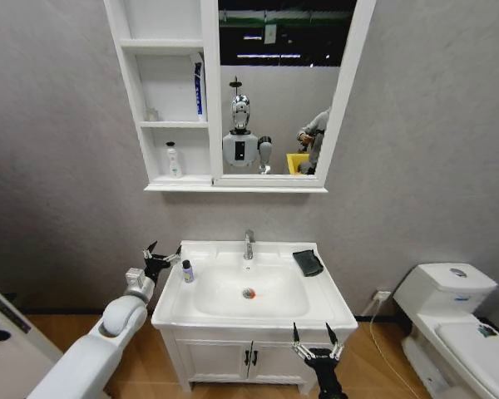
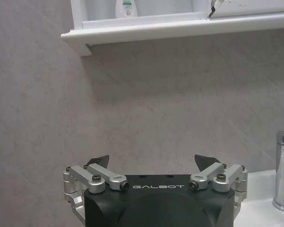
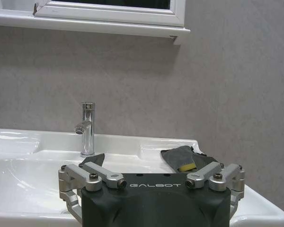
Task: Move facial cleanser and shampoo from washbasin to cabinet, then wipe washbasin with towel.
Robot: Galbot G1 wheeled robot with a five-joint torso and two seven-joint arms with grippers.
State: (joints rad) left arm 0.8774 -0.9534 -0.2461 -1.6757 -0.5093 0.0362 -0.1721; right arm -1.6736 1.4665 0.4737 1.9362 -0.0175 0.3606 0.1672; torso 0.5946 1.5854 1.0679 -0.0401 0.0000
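The white washbasin (image 1: 328, 303) has a chrome tap (image 1: 249, 243) and a red-ringed drain (image 1: 249, 293). The dark towel (image 1: 308, 262) lies folded on its back right corner, also seen as towel (image 3: 177, 156). In the cabinet (image 1: 135, 125), a blue-and-white tube (image 1: 199, 87), seemingly the facial cleanser, stands in the middle niche. A white bottle (image 1: 174, 160), seemingly the shampoo, stands in the lowest niche. My left gripper (image 1: 164, 249) hangs open by the basin's left rim. My right gripper (image 1: 313, 332) is open, low before the front right edge.
A small purple bottle with a dark cap (image 1: 187, 271) stands on the basin's left rim, close to my left gripper. A white toilet (image 1: 449, 316) is at the right. The vanity doors (image 1: 249, 357) are shut below the basin. A white unit (image 1: 0, 332) sits at the lower left.
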